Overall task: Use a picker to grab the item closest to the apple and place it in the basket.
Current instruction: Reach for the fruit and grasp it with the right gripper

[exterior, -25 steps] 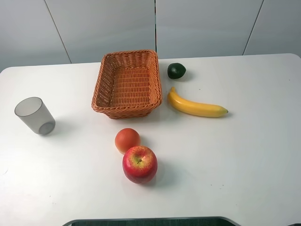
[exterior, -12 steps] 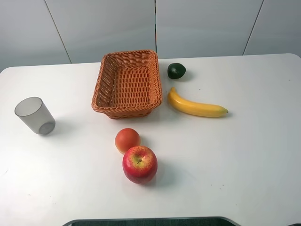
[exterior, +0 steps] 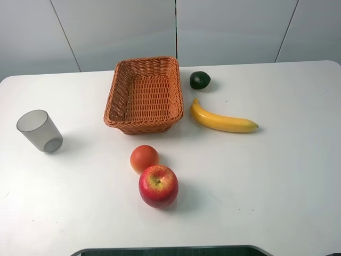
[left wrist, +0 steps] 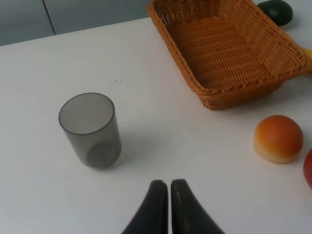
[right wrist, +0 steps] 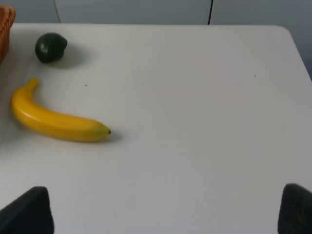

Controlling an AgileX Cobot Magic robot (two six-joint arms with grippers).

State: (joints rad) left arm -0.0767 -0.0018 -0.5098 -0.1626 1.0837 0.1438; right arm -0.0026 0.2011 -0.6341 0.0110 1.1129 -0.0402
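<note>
A red apple [exterior: 158, 185] sits near the table's front, and a small orange [exterior: 144, 158] rests right against its far-left side, nearer to it than any other item. Behind them stands the woven basket [exterior: 144, 95], with nothing in it. Neither arm shows in the exterior high view. In the left wrist view my left gripper [left wrist: 169, 184] is shut on nothing, above bare table between the cup and the orange [left wrist: 278, 138]; the basket [left wrist: 234, 92] lies beyond. My right gripper [right wrist: 165, 195] is open, its dark fingertips [right wrist: 30, 207] far apart, short of the banana.
A grey translucent cup [exterior: 39, 131] stands at the left. A yellow banana [exterior: 221, 120] and a dark green avocado [exterior: 200, 80] lie right of the basket. The table's front edge [exterior: 170, 248] is close to the apple.
</note>
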